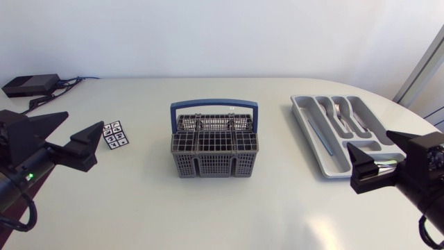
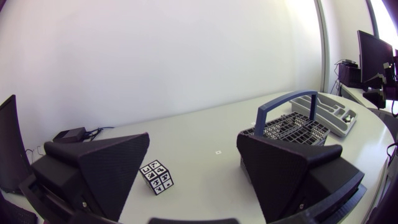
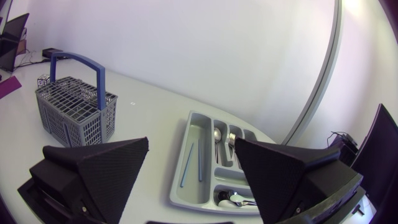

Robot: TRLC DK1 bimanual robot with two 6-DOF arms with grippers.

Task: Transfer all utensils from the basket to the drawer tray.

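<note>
The basket [image 1: 215, 165], a grey plastic lattice box with a rounded blue hoop handle [image 1: 214, 104], stands mid-tabletop [image 1: 139, 201]. The smooth grey moulded tray [image 1: 334, 164] lies near the right edge; its compartments hold a shiny metal fork [image 3: 233, 140], a spoon [image 3: 216, 135] and thin blue sticks [image 3: 189, 163]. Near the left edge, a small cube [image 1: 116, 135] bears black-and-white code squares, while the matte black left claw [image 1: 83, 120] and right claw [image 1: 370, 140] hang spread apart, gripping nothing.
</note>
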